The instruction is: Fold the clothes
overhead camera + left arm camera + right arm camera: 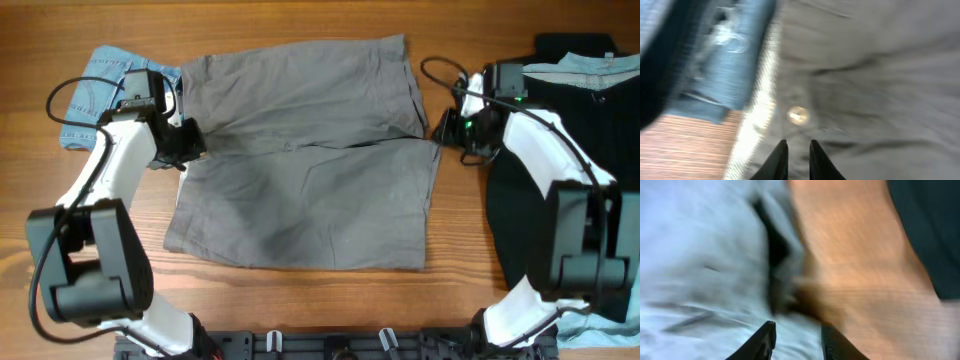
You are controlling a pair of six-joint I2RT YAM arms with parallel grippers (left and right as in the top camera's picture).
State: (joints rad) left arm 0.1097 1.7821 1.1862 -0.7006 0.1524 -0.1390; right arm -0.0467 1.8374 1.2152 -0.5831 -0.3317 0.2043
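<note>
The grey shorts lie spread flat across the middle of the table, waistband to the left. My left gripper is at the waistband edge. In the left wrist view its fingers are nearly together with nothing between them, just below a metal button. My right gripper is at the shorts' right hem, where the two legs meet. In the right wrist view its fingers are apart over the cloth's edge.
Small light-blue denim shorts lie at the back left, touching the grey waistband; they also show in the left wrist view. A big black garment with pale-blue cloth covers the right side. Bare wood separates it from the shorts.
</note>
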